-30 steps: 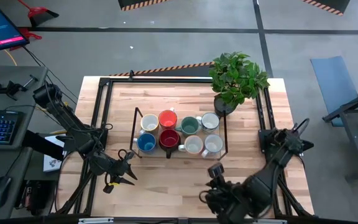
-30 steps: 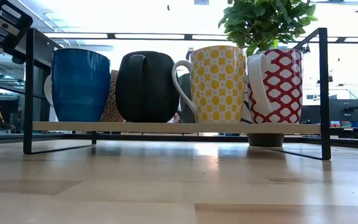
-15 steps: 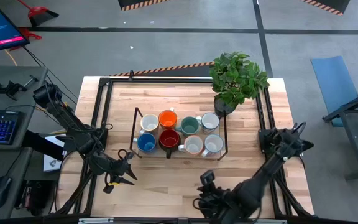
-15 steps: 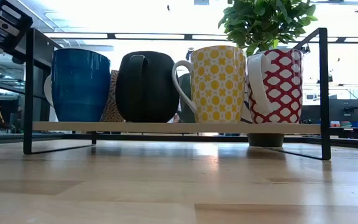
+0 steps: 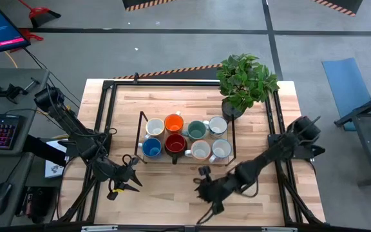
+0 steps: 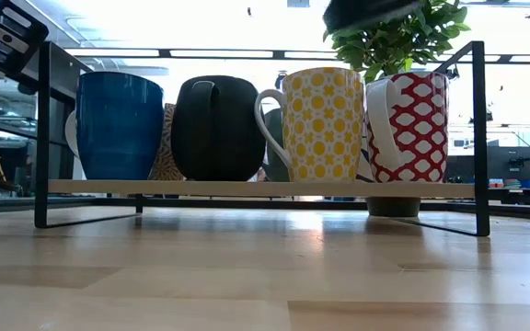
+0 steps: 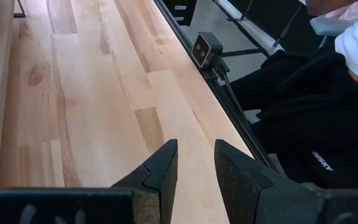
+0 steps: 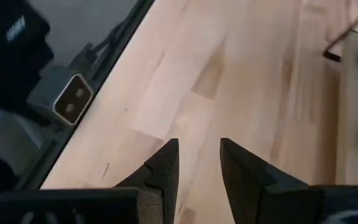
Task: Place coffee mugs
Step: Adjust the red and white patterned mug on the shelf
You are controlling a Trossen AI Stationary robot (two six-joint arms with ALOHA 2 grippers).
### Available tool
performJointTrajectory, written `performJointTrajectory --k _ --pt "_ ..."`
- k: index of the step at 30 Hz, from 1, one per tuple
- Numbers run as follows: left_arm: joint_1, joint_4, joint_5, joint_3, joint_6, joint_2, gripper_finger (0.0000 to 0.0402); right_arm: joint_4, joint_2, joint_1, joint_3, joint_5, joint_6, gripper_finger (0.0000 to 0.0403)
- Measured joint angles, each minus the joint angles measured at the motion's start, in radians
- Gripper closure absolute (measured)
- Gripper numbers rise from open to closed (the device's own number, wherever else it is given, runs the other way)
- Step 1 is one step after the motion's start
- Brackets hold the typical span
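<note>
Eight round ceramic coffee mugs point(image 5: 184, 137) stand in two rows of four on a low black wire-framed rack with a pale wooden shelf point(image 5: 187, 159), which sits at the middle of the light wooden worktop point(image 5: 166, 187); seen from above, the row toward the far edge runs cream, orange, teal, white, and the near row blue, dark red, cream, white; from table height the near row reads as a blue mug point(image 6: 119, 125), a black mug point(image 6: 215, 128), a yellow-patterned mug point(image 6: 321, 123) and a red-and-white patterned mug point(image 6: 409, 126). A leafy green plant in a dark pot point(image 5: 244, 82) stands by the far right corner. The left gripper point(image 5: 136, 172) hovers near the front left corner, its fingers slightly spread, pinching nothing; the right gripper point(image 5: 206, 193) reaches along the front edge, fingers likewise slightly spread and empty.
</note>
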Motion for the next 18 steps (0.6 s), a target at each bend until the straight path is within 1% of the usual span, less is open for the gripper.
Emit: performJointTrajectory --k 3,7,11,15,17,18 --pt "0.000 -0.001 0.000 0.000 0.000 0.000 0.0307 0.172 -0.089 -0.017 -0.155 0.003 0.045 0.0308" --pt "0.000 0.000 0.000 0.000 0.000 0.000 0.0307 0.435 -0.198 -0.042 -0.347 -0.030 0.111 0.0308" --pt "0.000 0.000 0.000 0.000 0.000 0.000 0.0307 0.597 -0.280 -0.064 -0.505 -0.068 0.077 0.0308" --pt "0.000 -0.001 0.000 0.000 0.000 0.000 0.0307 0.725 -0.368 -0.094 -0.650 -0.007 -0.044 0.0308" --pt "0.000 0.000 0.000 0.000 0.000 0.000 0.0307 0.768 -0.414 -0.109 -0.716 0.031 -0.034 0.0308" --pt "0.000 -0.001 0.000 0.000 0.000 0.000 0.0307 0.786 -0.440 -0.112 -0.744 0.043 0.006 0.0308"
